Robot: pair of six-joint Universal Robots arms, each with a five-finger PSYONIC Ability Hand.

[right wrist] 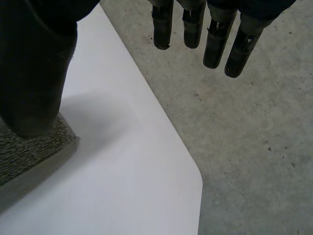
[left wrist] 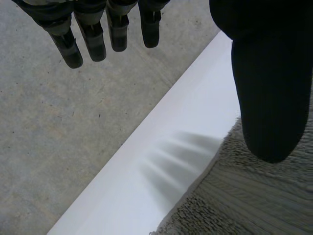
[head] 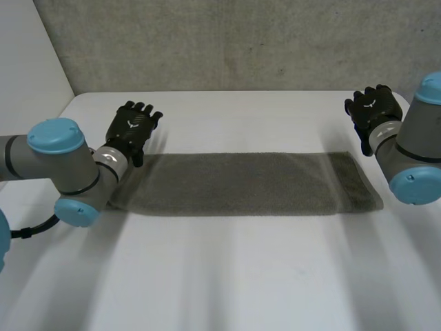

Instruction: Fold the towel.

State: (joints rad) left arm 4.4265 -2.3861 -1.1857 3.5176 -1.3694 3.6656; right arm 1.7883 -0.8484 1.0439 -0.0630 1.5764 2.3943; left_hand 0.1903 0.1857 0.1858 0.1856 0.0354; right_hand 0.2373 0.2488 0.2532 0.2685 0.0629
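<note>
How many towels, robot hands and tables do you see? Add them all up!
Towels: 1, the long grey terry towel.
Hands: 2, the black left hand and the black right hand.
Tables: 1, the white table.
Total: 4.

The head view looks down from behind and between the arms over the whole tabletop [head: 220, 276] toward a concrete floor [head: 241, 41]. Both wrist views sit close, looking along the left hand [left wrist: 269, 88] and right hand [right wrist: 34, 73] past the tabletop's edge. Each shares one towel [head: 241, 183] end with the head view.
</note>
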